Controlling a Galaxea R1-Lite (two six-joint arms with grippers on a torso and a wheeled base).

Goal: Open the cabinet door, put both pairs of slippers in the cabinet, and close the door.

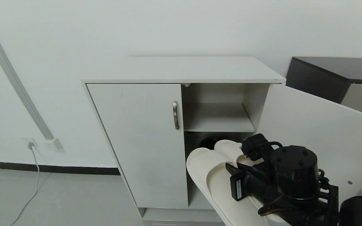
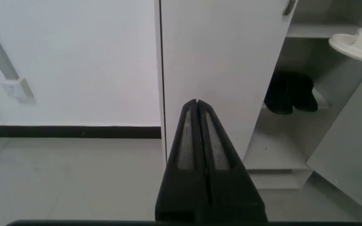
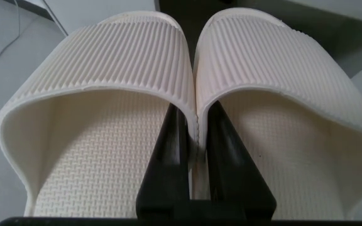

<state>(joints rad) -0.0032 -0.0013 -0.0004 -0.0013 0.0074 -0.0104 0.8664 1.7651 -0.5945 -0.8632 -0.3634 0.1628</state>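
Clearly the right arm has the job: the right gripper [image 3: 194, 125] is pinching the two touching inner walls of the white slippers [image 1: 211, 171], carrying the pair side by side with soles down. Their long axis runs from the gripper toward the cabinet [image 1: 184, 70], toes leading. The toes sit at the mouth of the lower compartment, just under the front edge of the shelf [image 1: 218, 124], between the closed left door [image 1: 137, 141] and the swung-out right door [image 1: 313, 125]. The black slippers [image 2: 291, 93] lie at the back of that compartment's floor. So the coming move looks like a straight push forward and slightly down. The left gripper [image 2: 197, 110], fingers pressed together and empty, hangs low before the closed door.
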